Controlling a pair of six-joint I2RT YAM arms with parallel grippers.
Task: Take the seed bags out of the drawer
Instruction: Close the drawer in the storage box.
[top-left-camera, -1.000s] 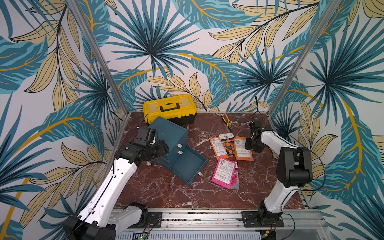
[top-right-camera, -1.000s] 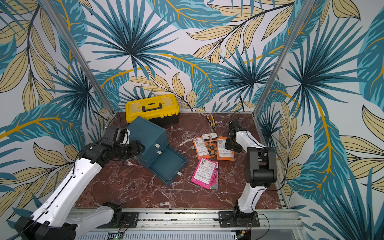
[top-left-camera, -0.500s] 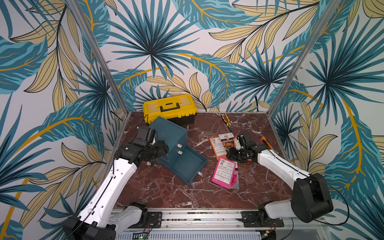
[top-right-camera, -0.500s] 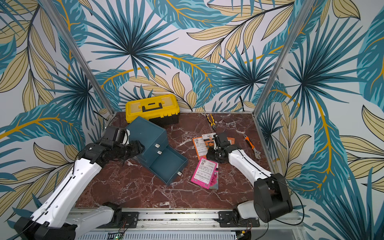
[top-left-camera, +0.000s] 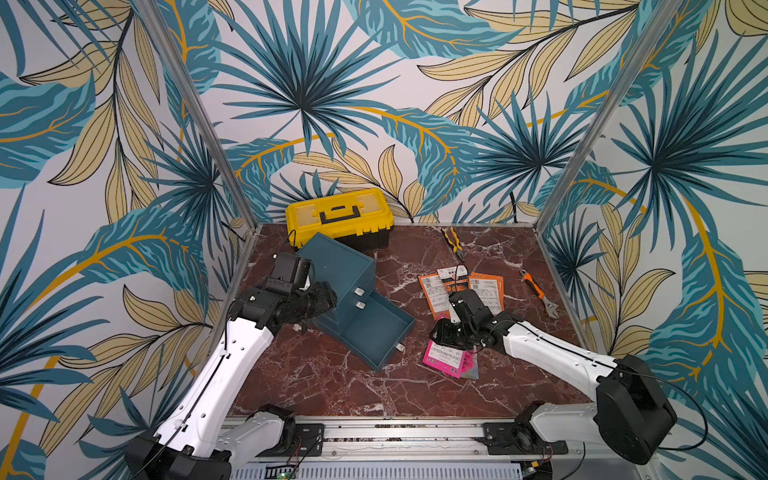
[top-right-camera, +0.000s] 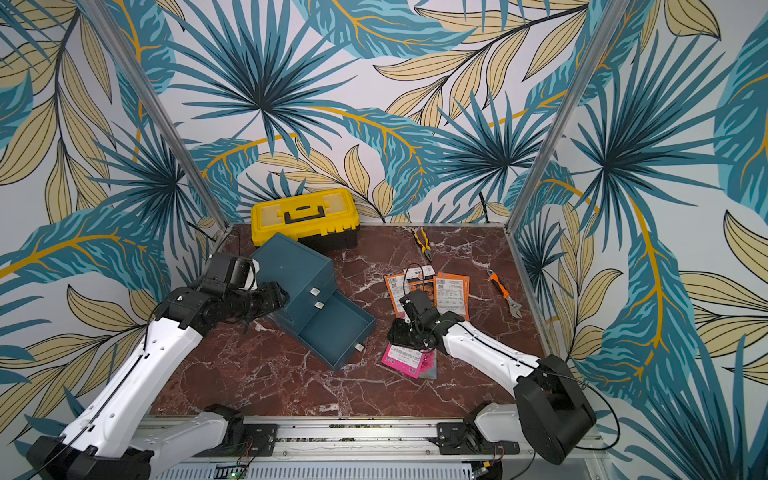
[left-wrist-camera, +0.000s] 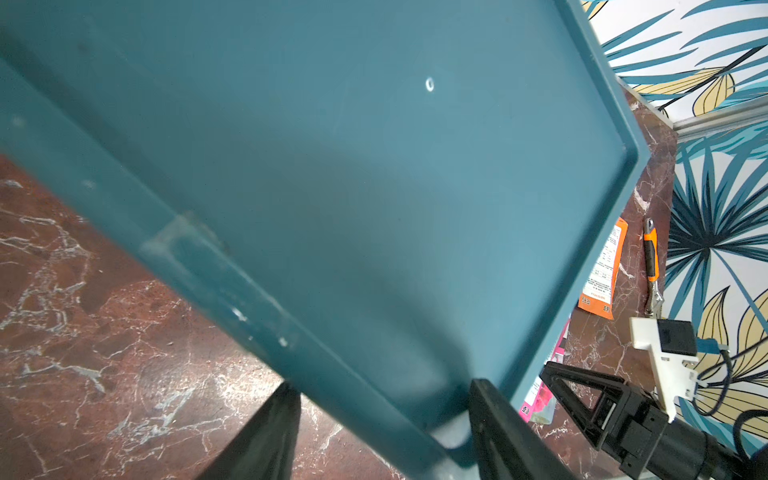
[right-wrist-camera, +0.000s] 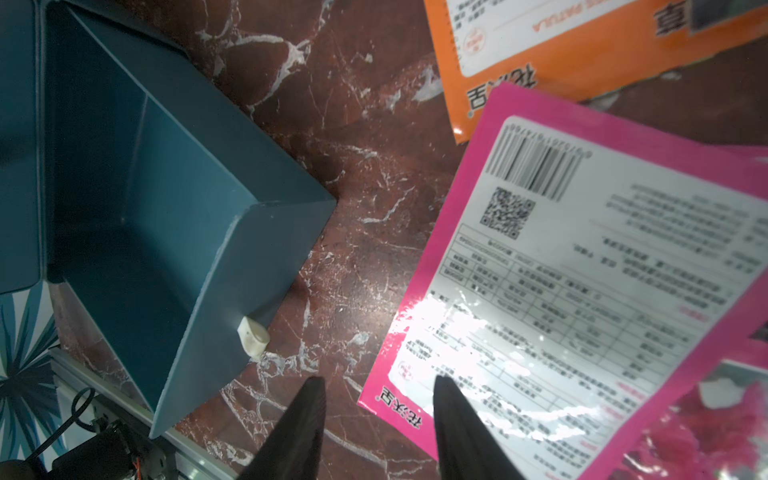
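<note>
The teal cabinet (top-left-camera: 332, 266) has its bottom drawer (top-left-camera: 376, 332) pulled out, and I see only bare teal inside the drawer (right-wrist-camera: 145, 208). My left gripper (top-left-camera: 326, 301) is part open at the cabinet's edge (left-wrist-camera: 382, 384). Seed bags lie on the marble to the right of the drawer. The orange ones (top-left-camera: 486, 286) are label side up, and magenta ones (top-left-camera: 446, 359) are stacked nearer the front. My right gripper (top-left-camera: 442, 334) hovers open over the magenta stack's near corner (right-wrist-camera: 379, 379), holding nothing. In the right wrist view the magenta label (right-wrist-camera: 582, 270) and an orange bag (right-wrist-camera: 540, 62) show.
A yellow toolbox (top-left-camera: 338, 214) stands against the back wall behind the cabinet. Yellow-handled pliers (top-left-camera: 455, 245) lie at the back. An orange-handled wrench (top-left-camera: 538, 293) lies near the right wall. Metal posts and patterned walls close in the table.
My right arm has swung from the back right, across the orange bags, forward and left to the magenta stack beside the drawer. The left arm and cabinet have not moved.
</note>
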